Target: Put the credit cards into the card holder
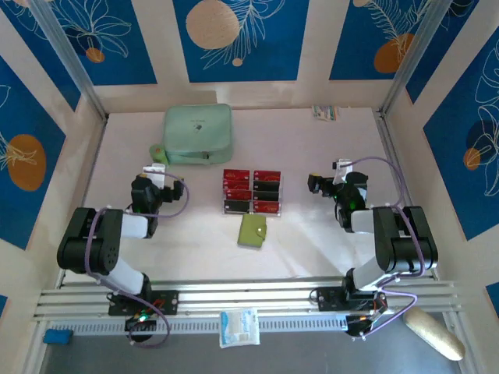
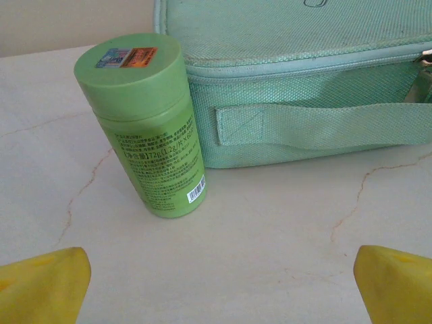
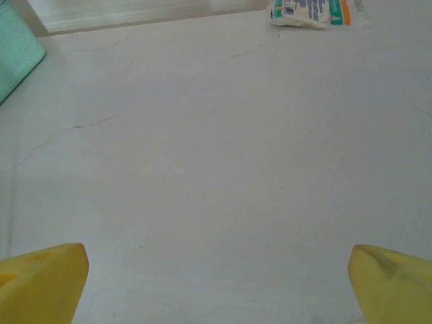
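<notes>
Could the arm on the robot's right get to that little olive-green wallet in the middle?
Probably yes. The small olive-green fold-over wallet lies flat on the pale table between the arms, and the right pincer stands open and empty nearby, with nothing between them.

From above and behind the two arm bases, the top camera looks steeply down on the whole desk [image 1: 312,234], with the far wall at the top of its view. The left wrist camera rides low over the desk and faces that wall, close up on a green bottle [image 2: 145,128] and the mint-green zip case [image 2: 304,81]. The left pincer [image 2: 216,290] frames its bottom corners. The right wrist camera, above the right pincer [image 3: 216,290], is just as low and faces forward, seeing as far as a printed packet [image 3: 310,12] by the wall. Case, bottle and packet also appear from above, and the case's corner edges into the right wrist view.
</notes>
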